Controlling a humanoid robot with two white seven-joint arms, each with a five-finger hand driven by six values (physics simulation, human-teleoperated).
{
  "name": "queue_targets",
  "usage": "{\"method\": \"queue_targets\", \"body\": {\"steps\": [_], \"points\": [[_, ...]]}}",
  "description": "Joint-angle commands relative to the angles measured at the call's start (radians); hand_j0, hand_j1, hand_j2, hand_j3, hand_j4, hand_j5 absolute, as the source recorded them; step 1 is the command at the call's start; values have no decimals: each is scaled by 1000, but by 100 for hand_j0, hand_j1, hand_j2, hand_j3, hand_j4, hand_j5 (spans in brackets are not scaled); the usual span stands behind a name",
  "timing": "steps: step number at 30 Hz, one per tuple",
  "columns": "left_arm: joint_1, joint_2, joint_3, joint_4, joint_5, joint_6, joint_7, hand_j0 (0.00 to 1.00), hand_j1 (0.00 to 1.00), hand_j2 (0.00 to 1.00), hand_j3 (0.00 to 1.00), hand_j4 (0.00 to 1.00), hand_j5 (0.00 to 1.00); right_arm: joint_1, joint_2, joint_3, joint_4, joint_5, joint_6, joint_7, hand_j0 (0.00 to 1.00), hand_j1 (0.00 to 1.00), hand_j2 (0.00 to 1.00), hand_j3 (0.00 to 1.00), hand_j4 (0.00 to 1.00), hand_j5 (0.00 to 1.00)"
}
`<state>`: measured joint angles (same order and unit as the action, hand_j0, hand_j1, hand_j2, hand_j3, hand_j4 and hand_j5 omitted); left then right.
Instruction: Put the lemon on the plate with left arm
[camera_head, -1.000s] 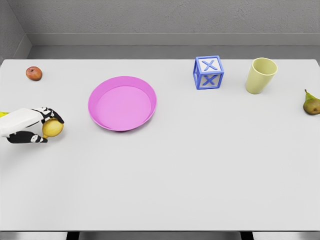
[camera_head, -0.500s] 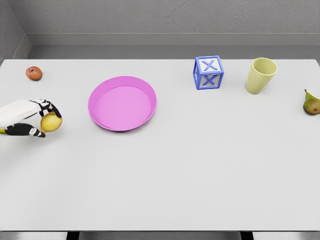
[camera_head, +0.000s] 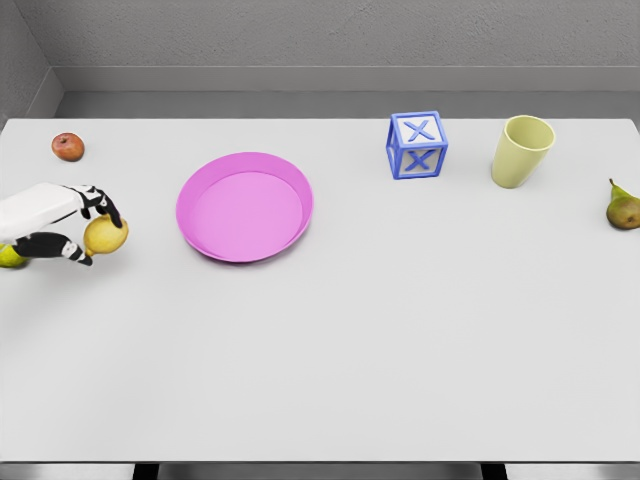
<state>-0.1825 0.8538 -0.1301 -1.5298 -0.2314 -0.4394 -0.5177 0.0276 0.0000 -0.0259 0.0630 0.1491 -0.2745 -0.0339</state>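
The yellow lemon (camera_head: 107, 236) is held in my left hand (camera_head: 82, 228), whose dark fingers curl around it near the table's left edge. It hangs just above the white table. The pink plate (camera_head: 296, 181) lies to the right of the hand, a short gap away, with nothing in it. My left forearm enters from the left border. The right arm does not show.
A small red apple (camera_head: 68, 147) sits at the far left back. A yellow-green fruit (camera_head: 10, 257) peeks out under my left wrist. Further right stand a blue letter block (camera_head: 417, 145), a pale yellow cup (camera_head: 521, 150) and a pear (camera_head: 623, 208) at the right edge.
My left hand has risen with the lemon in its grip and shifted slightly away from me. A yellow-green fruit now shows beneath the wrist.
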Motion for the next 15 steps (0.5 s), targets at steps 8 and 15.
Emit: {"method": "queue_targets", "body": {"steps": [8,15], "points": [[-15,-25,0,0,6,2,1,41,41,41,41,41,41,0,0,0,0,0,0,0,100,100,100,100,100,100],[-28,-45,0,0,6,4,1,40,40,40,40,40,40,0,0,0,0,0,0,0,100,100,100,100,100,100]]}}
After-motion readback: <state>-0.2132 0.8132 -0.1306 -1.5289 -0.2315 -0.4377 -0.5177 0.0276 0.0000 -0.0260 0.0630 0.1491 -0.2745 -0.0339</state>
